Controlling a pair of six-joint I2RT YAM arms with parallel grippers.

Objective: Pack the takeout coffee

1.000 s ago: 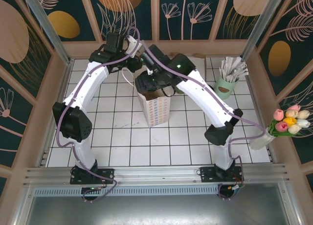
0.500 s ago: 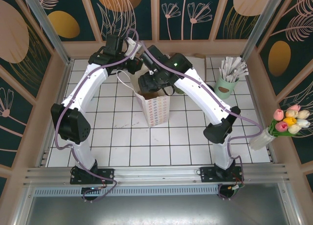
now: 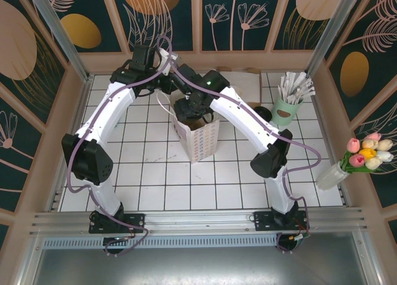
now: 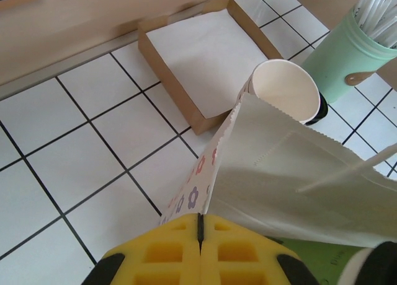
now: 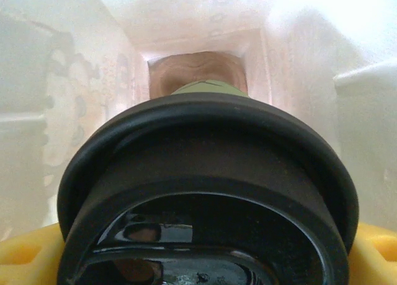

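Observation:
The takeout coffee, a green cup [image 5: 201, 87] under a round black lid [image 5: 205, 192], hangs inside the white paper bag [image 5: 74, 80], whose walls surround it. My right gripper [image 5: 205, 260] is shut on the cup, with yellow pads [image 5: 25, 254] showing on both sides of the lid. From above, my right gripper [image 3: 193, 106] sits in the mouth of the flower-printed bag [image 3: 200, 142] and hides the cup. My left gripper [image 4: 200, 226] is shut on the bag's rim [image 4: 214, 173], at the bag's far left corner [image 3: 172, 98].
A stack of lidless cups [image 4: 285, 90] stands just behind the bag. A brown tray of white napkins [image 4: 205, 56] lies at the back wall. A mint holder of stirrers [image 3: 286, 108] is at the right, and a vase of tulips [image 3: 347, 164] at the far right.
My left gripper has shut on the bag's rim. My right arm has lowered the coffee into the bag's mouth; the bag now leans a little.

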